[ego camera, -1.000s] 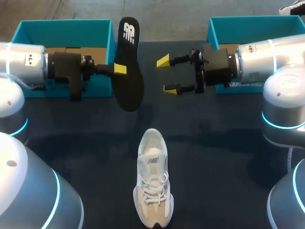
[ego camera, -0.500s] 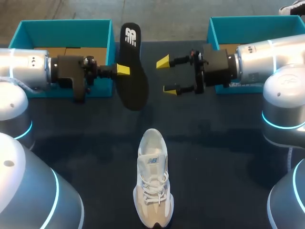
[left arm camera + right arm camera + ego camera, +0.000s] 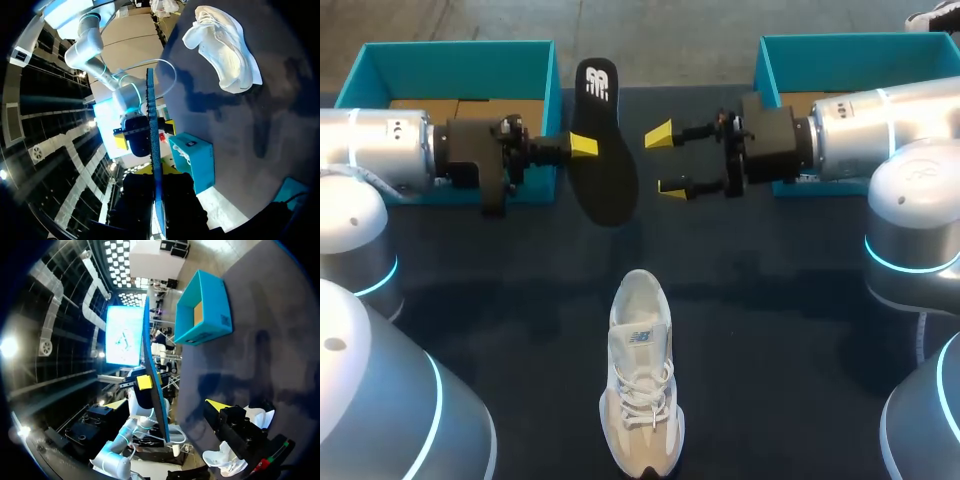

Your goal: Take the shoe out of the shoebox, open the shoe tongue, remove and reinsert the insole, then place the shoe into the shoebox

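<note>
The white shoe stands on the dark table nearest the robot, outside both boxes. Farther out, the left gripper is clamped on the black insole, held above the table. The right gripper faces it close by, fingers spread wide. Beyond them sit the left shoebox and the right shoebox, both teal.

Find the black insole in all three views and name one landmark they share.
Head view: insole held above the table by the left pincer, beyond the shoe.
Left wrist view: edge-on, running out from between its own fingers.
Right wrist view: edge-on, a yellow tip of the left pincer on it.
Shared landmark: the white shoe.
</note>
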`<state>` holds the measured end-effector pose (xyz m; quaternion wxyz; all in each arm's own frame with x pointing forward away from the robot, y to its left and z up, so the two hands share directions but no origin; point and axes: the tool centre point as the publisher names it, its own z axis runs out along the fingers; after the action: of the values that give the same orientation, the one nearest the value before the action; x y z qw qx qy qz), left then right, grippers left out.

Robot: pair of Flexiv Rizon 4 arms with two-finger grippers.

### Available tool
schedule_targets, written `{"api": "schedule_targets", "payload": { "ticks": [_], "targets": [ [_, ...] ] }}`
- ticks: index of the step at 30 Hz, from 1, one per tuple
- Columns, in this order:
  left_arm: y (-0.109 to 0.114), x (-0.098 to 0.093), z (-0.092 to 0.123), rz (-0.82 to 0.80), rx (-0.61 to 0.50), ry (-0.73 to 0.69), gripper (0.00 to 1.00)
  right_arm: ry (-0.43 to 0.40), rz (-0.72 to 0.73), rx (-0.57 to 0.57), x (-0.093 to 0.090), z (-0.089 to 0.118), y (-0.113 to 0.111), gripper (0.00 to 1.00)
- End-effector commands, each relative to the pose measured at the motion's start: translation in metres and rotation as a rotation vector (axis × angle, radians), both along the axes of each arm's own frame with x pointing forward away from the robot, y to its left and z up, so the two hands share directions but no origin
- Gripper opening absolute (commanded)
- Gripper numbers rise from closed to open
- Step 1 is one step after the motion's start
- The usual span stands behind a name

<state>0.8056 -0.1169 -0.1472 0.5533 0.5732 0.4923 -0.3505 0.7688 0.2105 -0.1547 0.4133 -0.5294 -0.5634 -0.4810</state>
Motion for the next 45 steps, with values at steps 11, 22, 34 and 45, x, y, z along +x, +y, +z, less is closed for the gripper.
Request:
{"api": "schedule_targets", "payload": {
  "ticks": [11, 22, 34, 45],
  "targets": [
    [-0.006, 0.0, -0.004, 0.004, -0.006, 0.019, 0.0, -0.046, 0.042, -0.016, -0.001, -0.002, 0.013, 0.93],
    [-0.012, 0.0, -0.008, 0.012, 0.004, 0.022, 0.0, -0.062, 0.051, -0.041, -0.001, -0.006, 0.02, 0.6],
    [-0.017, 0.002, -0.008, 0.013, 0.009, 0.015, 0.0, -0.071, 0.081, -0.017, -0.003, -0.012, 0.025, 0.48],
    [-0.02, 0.002, -0.008, 0.009, 0.012, 0.008, 0.0, -0.072, 0.083, -0.007, -0.008, -0.013, 0.028, 0.43]
  ]
}}
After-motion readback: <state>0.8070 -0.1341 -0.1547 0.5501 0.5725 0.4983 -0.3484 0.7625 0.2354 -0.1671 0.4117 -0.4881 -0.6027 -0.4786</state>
